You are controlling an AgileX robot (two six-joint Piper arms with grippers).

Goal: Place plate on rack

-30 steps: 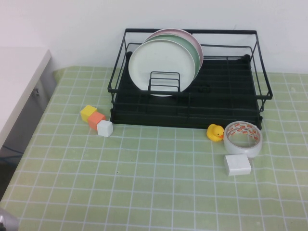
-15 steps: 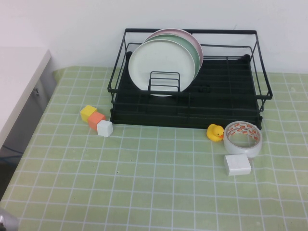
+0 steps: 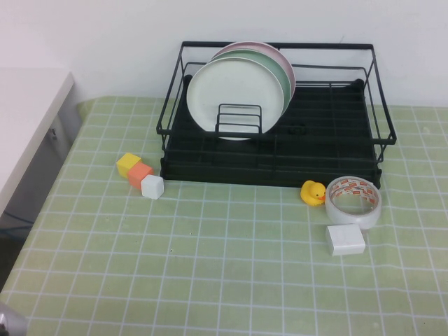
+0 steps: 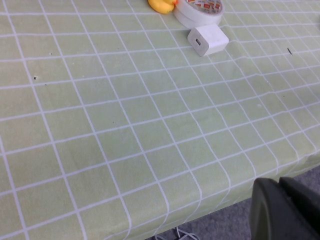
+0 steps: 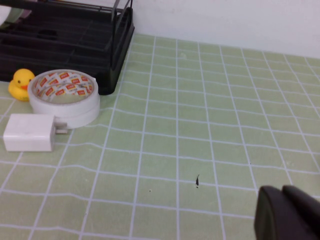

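Observation:
The white plate (image 3: 234,94) stands upright in the black wire rack (image 3: 329,133), leaning at the front of a stack with a mint green plate (image 3: 286,75) and a pink plate (image 3: 246,46) behind it. The rack's corner also shows in the right wrist view (image 5: 75,40). Neither gripper shows in the high view. My left gripper (image 4: 280,184) is shut and empty, over the table's front edge. My right gripper (image 5: 282,192) is shut and empty, well above the green cloth, to the right of the rack.
A yellow duck (image 3: 313,192), a tape roll (image 3: 353,201) and a white charger (image 3: 345,240) lie in front of the rack's right end. Yellow (image 3: 128,163), orange (image 3: 140,173) and white (image 3: 152,186) blocks sit at its left front. A white counter (image 3: 28,119) stands at the left.

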